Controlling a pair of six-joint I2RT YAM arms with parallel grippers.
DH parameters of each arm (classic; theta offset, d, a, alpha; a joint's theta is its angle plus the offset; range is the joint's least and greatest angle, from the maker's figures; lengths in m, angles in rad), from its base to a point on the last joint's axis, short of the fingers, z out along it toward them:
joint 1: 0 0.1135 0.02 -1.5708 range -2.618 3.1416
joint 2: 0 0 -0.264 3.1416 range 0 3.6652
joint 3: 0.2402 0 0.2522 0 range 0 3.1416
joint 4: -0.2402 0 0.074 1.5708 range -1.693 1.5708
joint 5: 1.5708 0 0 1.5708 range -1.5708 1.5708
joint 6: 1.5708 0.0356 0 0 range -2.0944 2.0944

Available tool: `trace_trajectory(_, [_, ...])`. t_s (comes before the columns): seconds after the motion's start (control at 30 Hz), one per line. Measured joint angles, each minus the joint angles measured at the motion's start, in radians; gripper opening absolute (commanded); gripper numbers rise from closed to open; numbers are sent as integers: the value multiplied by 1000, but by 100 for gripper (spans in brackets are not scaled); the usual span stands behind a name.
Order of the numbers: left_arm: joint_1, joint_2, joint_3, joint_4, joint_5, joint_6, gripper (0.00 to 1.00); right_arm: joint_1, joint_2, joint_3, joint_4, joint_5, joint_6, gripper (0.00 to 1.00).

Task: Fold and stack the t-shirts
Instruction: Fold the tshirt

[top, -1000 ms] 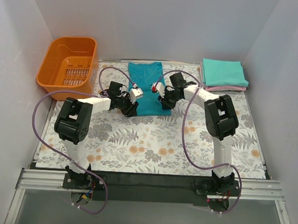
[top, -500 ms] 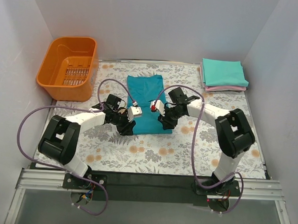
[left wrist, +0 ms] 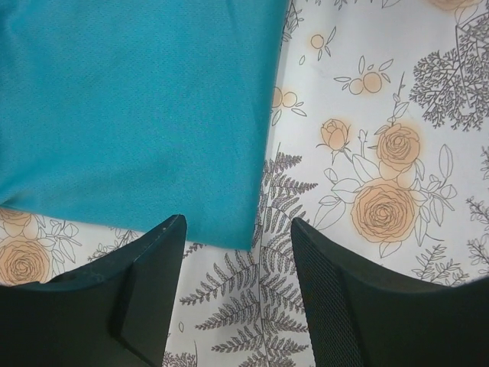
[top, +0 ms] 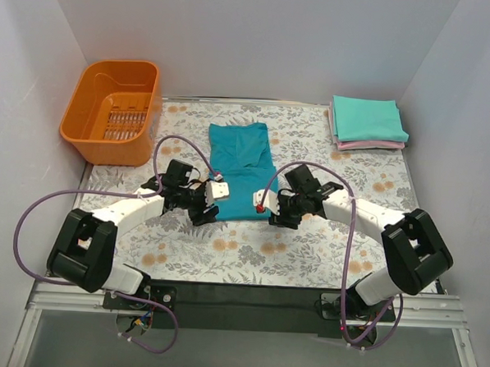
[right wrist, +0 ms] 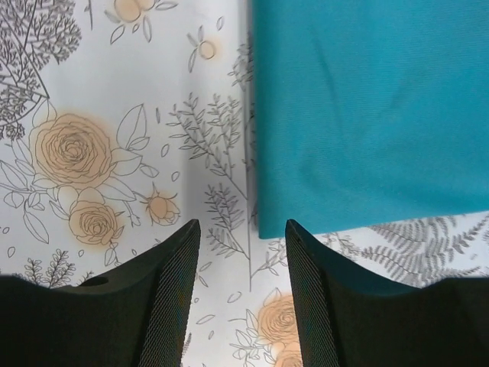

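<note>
Left hand and right hand have shifted down-frame; both, fingers apart and empty, sit at the teal-blue t-shirt's lower corners.

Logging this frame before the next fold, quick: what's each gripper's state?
Left gripper: open, holding nothing, at the teal-blue t-shirt's near corner.
Right gripper: open, holding nothing, at its other near corner.

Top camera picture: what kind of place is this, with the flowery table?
Probably a robot test booth, not a home: plain white walls box in a flowery table, a left arm and right arm are fixed at its near edge, and t-shirts lie there for folding.
</note>
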Motion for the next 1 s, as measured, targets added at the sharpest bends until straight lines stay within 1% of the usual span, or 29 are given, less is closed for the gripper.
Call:
trace_trajectory(0.13, [-18,16,-17,48,-20,29,53,20,18,-51,43,32,-29,45])
trace_trajectory(0.43, [-51,59,-76,125,-58,100,51,26,57,-88,150,80,-56,39])
trace_trajectory(0.5, [-55,66,-91,132,-58,115,51,27,61,-89,163,85,-58,35])
trace_trajectory(0.57, [-57,66,-94,138,-56,127,49,29,65,-90,172,89,-61,27])
trace_trajectory(0.6, [-57,67,-95,141,-56,132,44,29,68,-90,175,90,-61,23])
trace_trajectory(0.63, [-58,68,-95,144,-56,136,41,31,68,-91,180,95,-63,12])
trace_trajectory(0.67, [-60,71,-95,148,-56,140,35,33,70,-92,183,97,-68,7])
trace_trajectory(0.7, [-61,74,-95,150,-56,140,25,35,72,-95,185,99,-67,3])
trace_trajectory(0.73, [-61,80,-94,157,-56,140,19,35,72,-97,188,101,-66,1])
trace_trajectory(0.8, [-61,85,-93,165,-56,143,8,36,72,-97,189,102,-63,1])
trace_trajectory(0.83, [-61,86,-93,168,-56,147,1,37,72,-97,189,102,-62,1])
trace_trajectory(1.0, [-61,75,-82,121,-53,161,0,38,58,-97,163,97,-48,1])
